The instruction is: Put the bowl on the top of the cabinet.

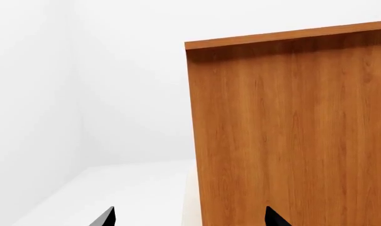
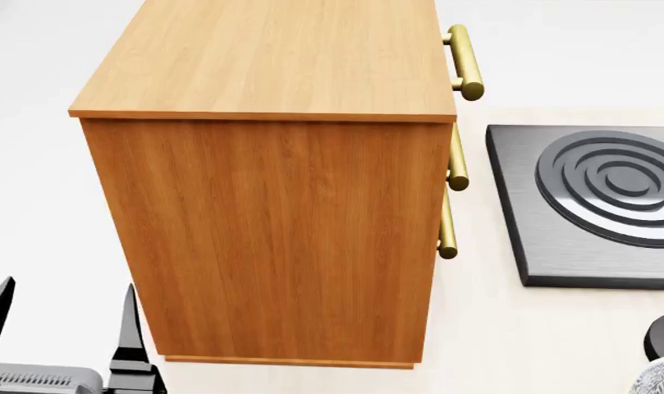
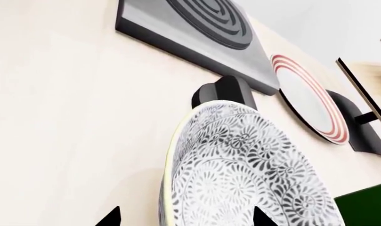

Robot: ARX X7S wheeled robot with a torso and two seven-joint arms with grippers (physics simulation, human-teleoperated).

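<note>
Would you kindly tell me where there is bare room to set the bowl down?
The cabinet top is bare. Tabletop between its handles and the burner plate is a narrow free strip. It is crowded around the bowl, beside the red-ringed plate.

left pincer — black tapered fingers | grey ribbed body

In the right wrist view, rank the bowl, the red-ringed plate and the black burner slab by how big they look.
1. bowl, though it sits nearest the camera, which inflates it.
2. burner slab, cut off by the frame edge.
3. red-ringed plate.
Slab looks clearly bigger than plate; true sizes are unsure.
</note>
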